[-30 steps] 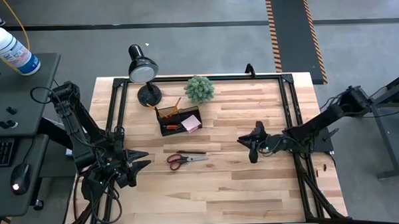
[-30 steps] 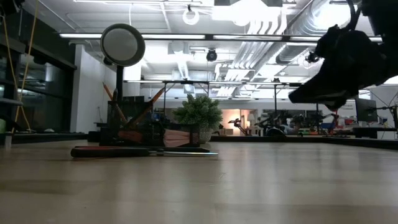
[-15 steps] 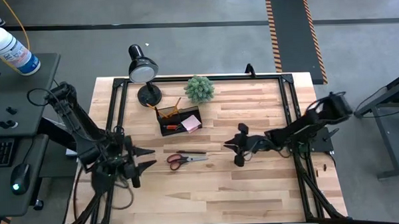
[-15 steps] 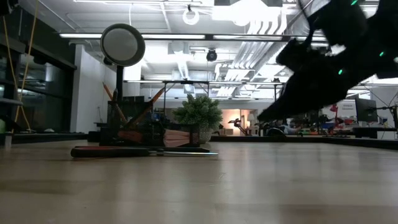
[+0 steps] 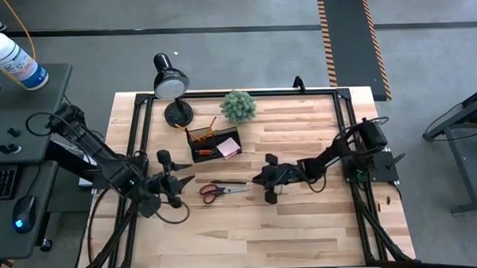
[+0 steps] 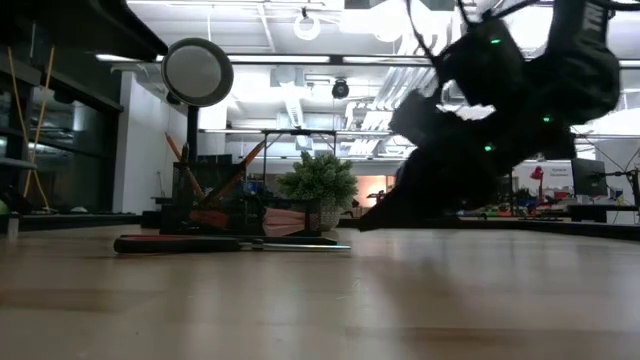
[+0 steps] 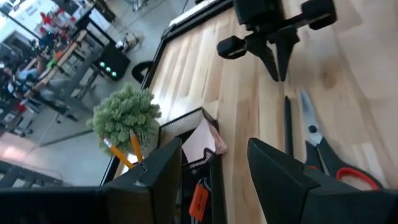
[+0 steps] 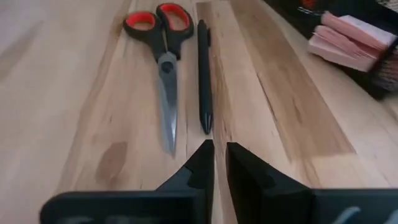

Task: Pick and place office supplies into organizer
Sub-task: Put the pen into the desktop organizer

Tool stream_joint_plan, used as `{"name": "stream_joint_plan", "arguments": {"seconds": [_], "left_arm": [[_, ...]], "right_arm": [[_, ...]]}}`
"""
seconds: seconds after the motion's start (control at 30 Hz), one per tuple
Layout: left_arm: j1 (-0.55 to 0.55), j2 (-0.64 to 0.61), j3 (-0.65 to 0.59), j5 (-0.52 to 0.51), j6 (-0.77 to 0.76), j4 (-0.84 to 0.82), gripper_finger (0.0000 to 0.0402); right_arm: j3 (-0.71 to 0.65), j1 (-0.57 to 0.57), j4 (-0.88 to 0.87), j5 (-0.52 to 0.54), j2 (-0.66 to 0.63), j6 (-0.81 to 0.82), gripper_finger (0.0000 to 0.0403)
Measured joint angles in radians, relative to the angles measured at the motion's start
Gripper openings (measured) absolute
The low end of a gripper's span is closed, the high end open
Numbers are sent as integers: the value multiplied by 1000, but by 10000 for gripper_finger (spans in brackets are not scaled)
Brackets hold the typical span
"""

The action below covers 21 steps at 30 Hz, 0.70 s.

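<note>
Orange-handled scissors and a black pen lie flat side by side on the wooden table, in front of the black organizer. The organizer holds pencils and a pink notepad. My right gripper hangs low just right of the pen's tip. It slants down toward the pen, nearly shut with only a narrow slit, and touches nothing. My left gripper stands open to the left of the scissors' handles, raised above the table.
A green potted plant and a black desk lamp stand at the far edge behind the organizer. A black frame rail runs around the table's sides. Bare wood lies near and right of the scissors.
My right gripper has travelled toward the table's left edge and downward, ending close to the pen's tip, and has rolled somewhat. My left gripper has swung a little toward the scissors and turned about its own axis. Scissors and pen have stayed put.
</note>
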Motion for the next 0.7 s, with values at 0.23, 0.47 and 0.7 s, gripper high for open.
{"name": "stream_joint_plan", "arguments": {"seconds": [0.23,0.47,0.7], "left_arm": [[45,16,0,32,-1,-25,172],[83,28,0,34,0,-39,172],[103,27,0,39,2,-43,172]], "right_arm": [[111,0,-165,-1,39,-47,76],[116,-14,-159,-12,39,-49,105],[116,-52,-146,-45,39,-54,106]]}}
